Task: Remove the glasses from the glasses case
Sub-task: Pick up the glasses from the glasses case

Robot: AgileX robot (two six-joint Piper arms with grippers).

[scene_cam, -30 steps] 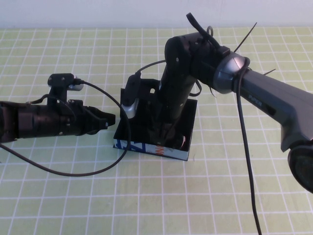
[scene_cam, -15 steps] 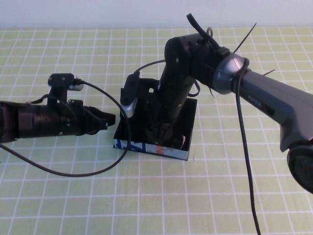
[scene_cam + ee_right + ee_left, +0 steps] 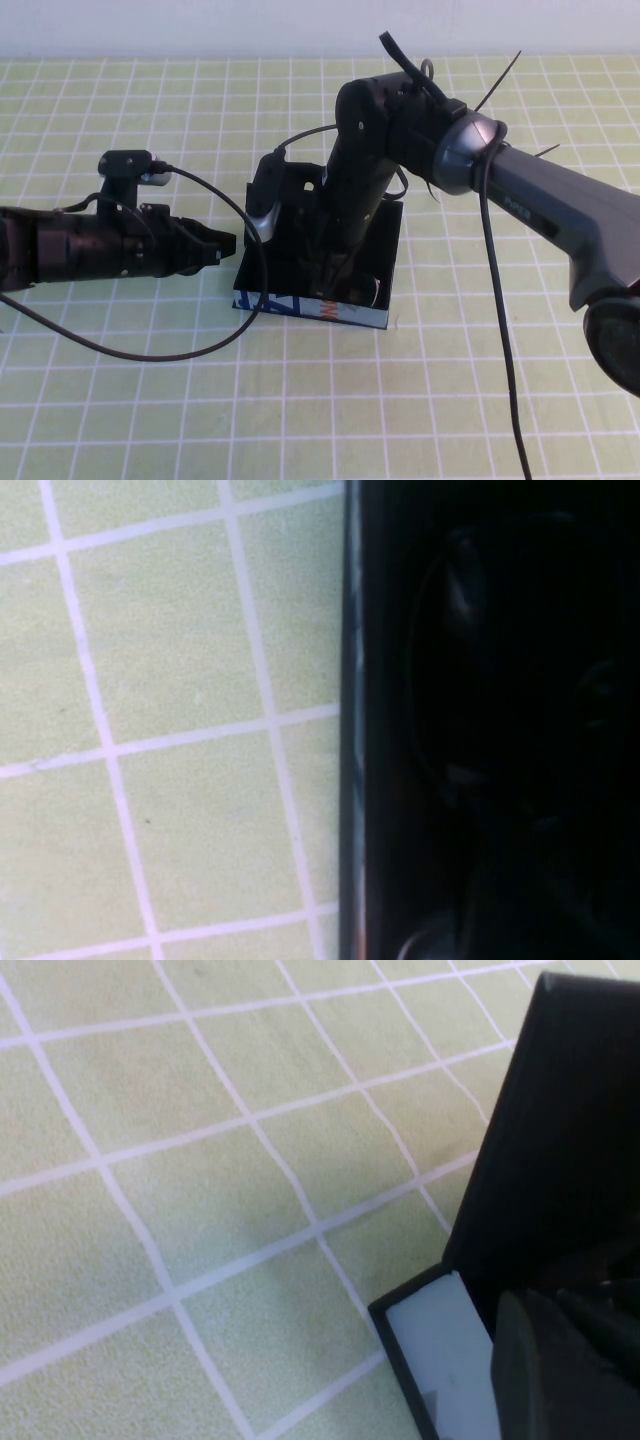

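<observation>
The glasses case (image 3: 300, 306) lies open at the table's middle, its black lid (image 3: 290, 185) standing up behind and its printed pale blue front facing me. My right gripper (image 3: 335, 275) reaches straight down into the case's black interior. In the right wrist view a rounded dark lens of the glasses (image 3: 455, 670) shows inside the case wall (image 3: 352, 730); from above a bit of them shows at the case's front right corner. My left gripper (image 3: 228, 243) lies level just left of the case, shut, its tip at the case's left side. The left wrist view shows the case's white end (image 3: 440, 1360) beside one finger (image 3: 540, 1380).
A green mat with a white grid (image 3: 120, 380) covers the table. A black cable (image 3: 180, 350) loops over the mat in front of the left arm, and another (image 3: 505, 330) hangs off the right arm. The white back edge (image 3: 200, 30) runs along the far side.
My right gripper has closed partway inside the case. The left arm has not moved.
</observation>
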